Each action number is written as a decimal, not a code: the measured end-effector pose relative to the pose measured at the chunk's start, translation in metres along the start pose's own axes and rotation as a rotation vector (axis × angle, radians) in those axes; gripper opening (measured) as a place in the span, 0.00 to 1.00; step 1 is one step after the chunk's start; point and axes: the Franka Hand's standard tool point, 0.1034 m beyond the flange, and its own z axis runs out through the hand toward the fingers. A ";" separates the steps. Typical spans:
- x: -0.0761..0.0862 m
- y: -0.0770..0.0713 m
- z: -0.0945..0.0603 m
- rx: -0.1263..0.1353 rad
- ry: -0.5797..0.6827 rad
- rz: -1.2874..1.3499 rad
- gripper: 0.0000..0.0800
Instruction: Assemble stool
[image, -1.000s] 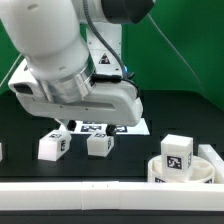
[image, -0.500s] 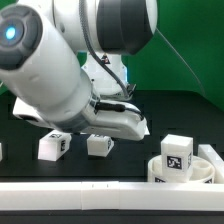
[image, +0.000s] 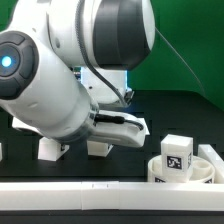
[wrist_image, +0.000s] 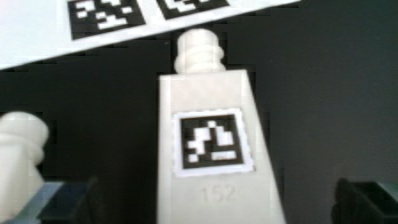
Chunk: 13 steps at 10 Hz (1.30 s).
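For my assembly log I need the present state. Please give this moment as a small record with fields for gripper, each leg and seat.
gripper: open, one finger on each side of the middle leg, gaps visible
middle leg: tag faces the wrist camera, peg end points toward the marker board
second leg: beside the middle leg, apart from it
third leg: upright at the seat
seat: on the exterior view's right, not held
hidden: arm covers much of the table in the exterior view
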 end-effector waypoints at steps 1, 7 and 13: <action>0.001 -0.001 0.005 -0.001 -0.009 -0.010 0.81; -0.002 0.001 0.011 0.001 -0.024 -0.017 0.67; -0.005 -0.002 -0.001 0.005 -0.009 -0.014 0.42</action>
